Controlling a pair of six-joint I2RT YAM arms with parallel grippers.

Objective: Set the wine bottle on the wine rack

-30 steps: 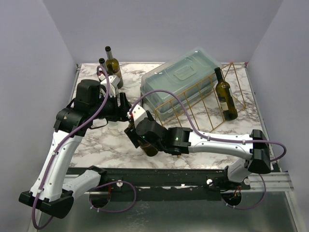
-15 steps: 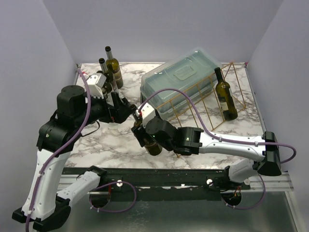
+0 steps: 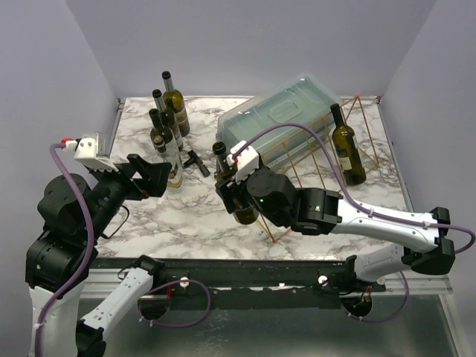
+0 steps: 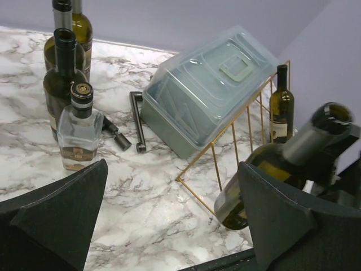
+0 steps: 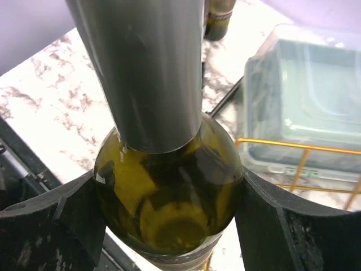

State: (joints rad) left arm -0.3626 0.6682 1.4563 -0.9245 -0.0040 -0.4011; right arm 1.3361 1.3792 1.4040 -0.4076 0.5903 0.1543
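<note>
My right gripper (image 3: 236, 190) is shut on the olive-green wine bottle (image 3: 242, 213), just below its shoulder. It holds the bottle tilted above the table, neck up, close to the near left corner of the gold wire wine rack (image 3: 320, 165). In the right wrist view the bottle (image 5: 169, 197) fills the gap between the fingers (image 5: 56, 226). My left gripper (image 3: 149, 177) is open and empty, off to the left. Its view shows the held bottle (image 4: 271, 166) beside the rack (image 4: 225, 152). A second dark bottle (image 3: 346, 149) leans in the rack's right end.
A translucent bluish lidded box (image 3: 279, 119) lies against the rack's far side. Three dark bottles (image 3: 172, 100) and a clear square bottle (image 3: 173, 167) stand at the back left. A black tool (image 3: 197, 160) lies between them and the box.
My left gripper has drawn back left and up, away from the bottle. My right gripper has carried the bottle to the right, closer to the rack.
</note>
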